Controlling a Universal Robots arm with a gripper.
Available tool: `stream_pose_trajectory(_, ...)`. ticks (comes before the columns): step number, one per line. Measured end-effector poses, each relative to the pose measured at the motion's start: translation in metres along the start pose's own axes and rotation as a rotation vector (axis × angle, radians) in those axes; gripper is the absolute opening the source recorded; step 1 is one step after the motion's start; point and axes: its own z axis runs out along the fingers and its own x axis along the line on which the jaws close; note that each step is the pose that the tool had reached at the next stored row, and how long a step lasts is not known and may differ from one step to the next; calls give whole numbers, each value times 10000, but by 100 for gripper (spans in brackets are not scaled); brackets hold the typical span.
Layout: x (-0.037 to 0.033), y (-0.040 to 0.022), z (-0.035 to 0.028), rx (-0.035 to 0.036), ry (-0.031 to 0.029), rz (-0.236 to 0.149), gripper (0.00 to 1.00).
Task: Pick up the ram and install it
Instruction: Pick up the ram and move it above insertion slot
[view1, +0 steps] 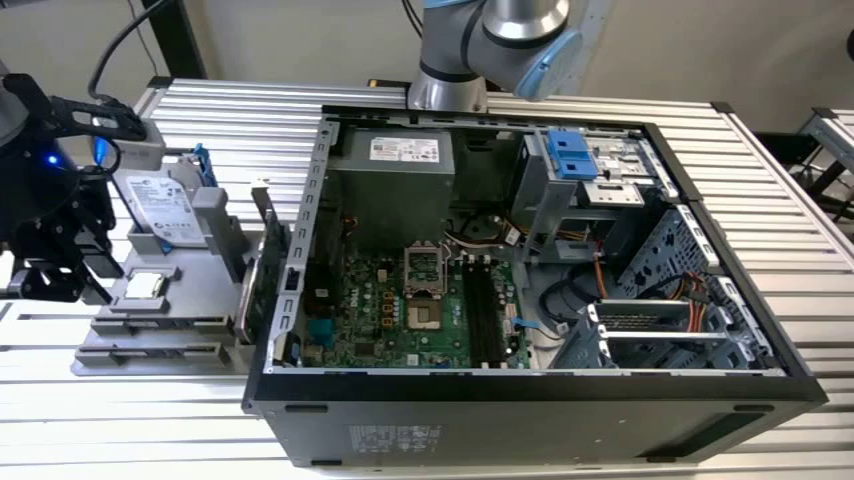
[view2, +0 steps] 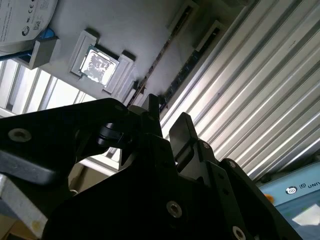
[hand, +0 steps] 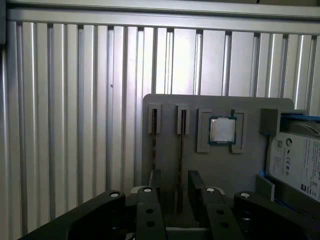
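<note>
gripper (hand: 175, 182) | open, holding nothing | fingers (hand: 196, 185) either side of ram (hand: 181, 150) | ram upright in tray (hand: 250, 170) slot, near CPU (hand: 222, 130)

Slatted table (view1: 134, 420); computer case (view1: 534, 392); grey tray (view1: 200, 290)

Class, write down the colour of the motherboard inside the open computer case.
The motherboard is green; the exterior view shows it best.

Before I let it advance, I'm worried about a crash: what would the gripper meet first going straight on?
Probably the ram in its slot on the grey tray: in the first wrist view the open gripper points at it, one finger each side. How far off is unclear.
</note>
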Motion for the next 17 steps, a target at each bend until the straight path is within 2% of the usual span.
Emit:
stream_pose_trajectory(8,0,0,14,-1,2,0,100)
stream_pose_trajectory(17,2,0,59,0,1,0,100)
